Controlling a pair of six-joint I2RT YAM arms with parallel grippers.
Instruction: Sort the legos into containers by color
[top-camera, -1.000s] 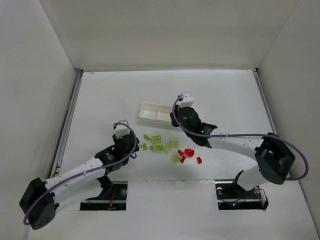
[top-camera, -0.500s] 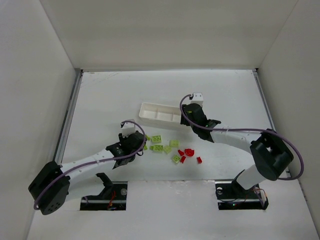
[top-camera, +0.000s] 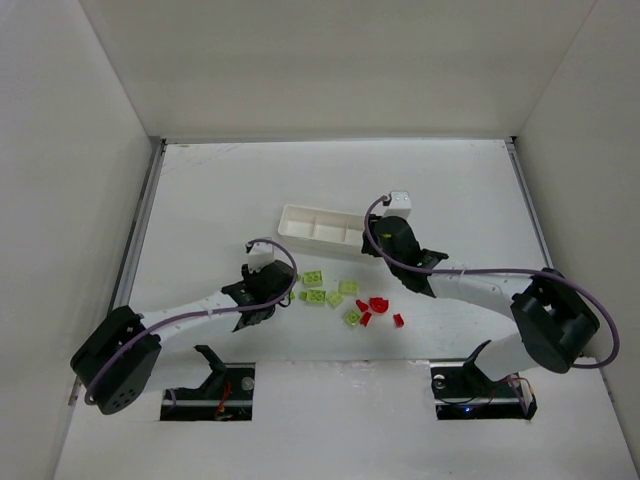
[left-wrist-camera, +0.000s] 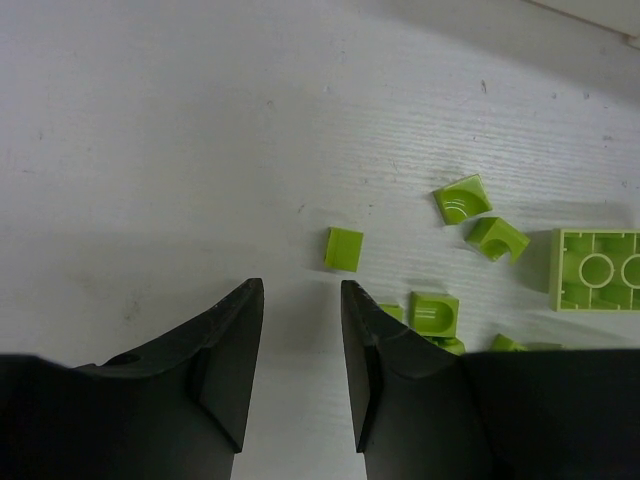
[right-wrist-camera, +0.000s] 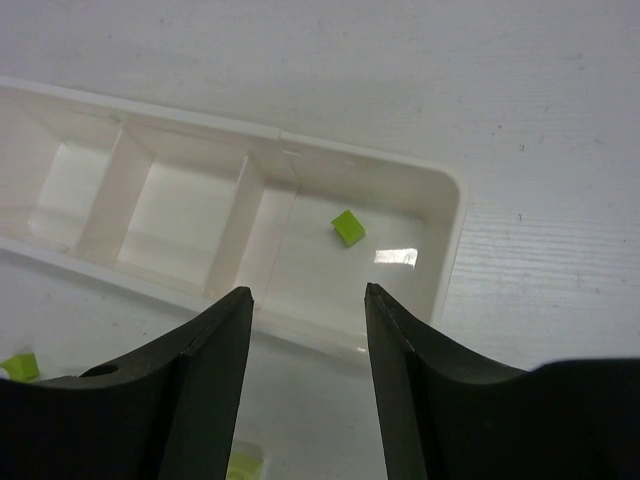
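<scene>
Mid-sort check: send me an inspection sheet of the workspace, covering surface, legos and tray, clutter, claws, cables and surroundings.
Surface: white table, faint scuffs.
Job's things: white tray with one green lego in its end compartment; middle compartment bare. Loose green legos and red legos lie on the table on the tray's near side.
Clutter: nothing seen.
Claws: left claw open, empty, low, just short of a small green lego. Right claw open, empty, above the end compartment.
Cables: purple cable along each arm.
Surroundings: white walls on three sides.
</scene>
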